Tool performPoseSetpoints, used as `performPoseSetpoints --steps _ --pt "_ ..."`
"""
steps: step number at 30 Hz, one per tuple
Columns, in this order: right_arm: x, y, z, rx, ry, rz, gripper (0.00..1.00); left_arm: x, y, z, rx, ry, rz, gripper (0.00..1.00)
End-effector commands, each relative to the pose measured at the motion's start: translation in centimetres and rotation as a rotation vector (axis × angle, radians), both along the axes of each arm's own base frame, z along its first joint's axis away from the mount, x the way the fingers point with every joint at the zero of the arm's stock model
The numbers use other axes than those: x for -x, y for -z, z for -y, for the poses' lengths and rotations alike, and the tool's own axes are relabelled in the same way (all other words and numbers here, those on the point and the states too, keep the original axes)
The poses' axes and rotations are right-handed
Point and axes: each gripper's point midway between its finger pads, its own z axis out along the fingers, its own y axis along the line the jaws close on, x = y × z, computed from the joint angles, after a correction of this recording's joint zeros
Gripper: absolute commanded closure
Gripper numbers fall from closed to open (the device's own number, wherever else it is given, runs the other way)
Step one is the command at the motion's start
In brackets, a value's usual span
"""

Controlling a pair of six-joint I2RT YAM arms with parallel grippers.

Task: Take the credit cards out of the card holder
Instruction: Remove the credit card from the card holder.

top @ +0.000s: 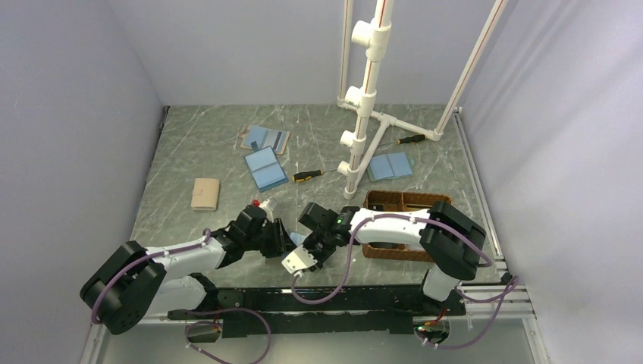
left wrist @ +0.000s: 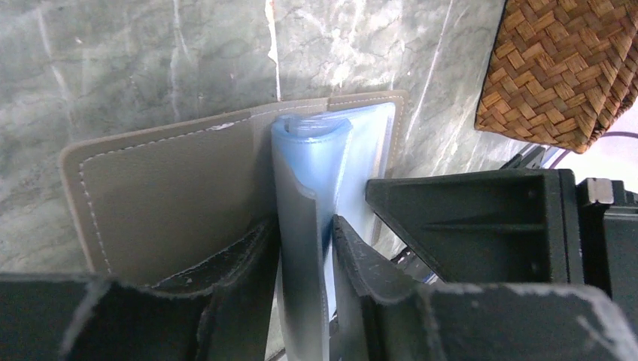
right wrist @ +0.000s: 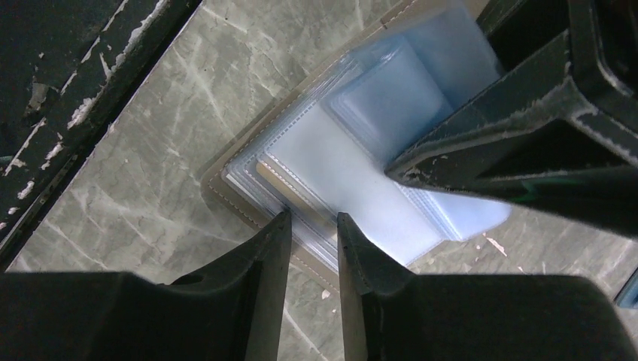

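The card holder lies open on the marble table, tan cover down, with its light blue clear sleeves standing up. My left gripper is opening, with these sleeves upright between its fingers. In the right wrist view the holder lies fanned out, with the left gripper's black finger on it. My right gripper has its jaws a narrow gap apart, tips at the holder's stitched edge, with nothing between them. I cannot tell the credit cards apart from the sleeves. In the top view both grippers meet over the holder near the table's front.
A brown wicker tray stands beneath the right arm and shows in the left wrist view. Farther back lie other blue open holders, a closed tan one, two screwdrivers and a white pipe stand.
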Motion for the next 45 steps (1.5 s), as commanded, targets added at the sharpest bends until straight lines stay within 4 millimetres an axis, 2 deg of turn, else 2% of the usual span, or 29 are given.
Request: performPoseSetpoints --steps 1,4,7,8,10,12,19,22,28,45 --pt "0.6 1.9 0.5 0.069 0.008 -0.028 0.68 0.4 -0.1 0.3 0.008 0.04 -0.002 0.6" --pt "0.6 1.8 0.4 0.063 0.01 -0.03 0.65 0.3 0.4 0.1 -0.015 0.035 -0.013 0.59" --pt "0.9 1.3 0.2 0.053 0.009 -0.048 0.63 0.3 1.5 -0.8 -0.086 0.015 -0.041 0.67" --pt "0.9 1.1 0.1 0.048 0.007 -0.053 0.63 0.4 1.9 -1.2 -0.114 0.007 -0.053 0.79" --pt "1.2 0.8 0.1 0.041 0.003 -0.066 0.61 0.3 2.4 -1.7 -0.145 -0.005 -0.059 0.93" --pt "1.4 0.3 0.0 0.031 0.0 -0.079 0.6 0.6 2.9 -2.4 -0.181 -0.016 -0.077 1.0" --pt "1.1 -1.6 0.1 -0.013 0.009 -0.11 0.57 0.8 3.4 -3.7 -0.226 -0.06 -0.074 1.0" --pt "1.2 -2.5 0.4 -0.03 -0.002 -0.119 0.5 0.8 3.4 -3.8 -0.23 -0.064 -0.072 1.0" --pt "2.1 -3.3 0.7 -0.04 -0.043 -0.142 0.5 0.7 3.6 -3.5 -0.224 -0.053 -0.08 1.0" --pt "1.9 -0.7 -0.4 0.013 -0.002 -0.108 0.51 0.8 3.2 -2.3 -0.162 -0.017 -0.075 1.0"
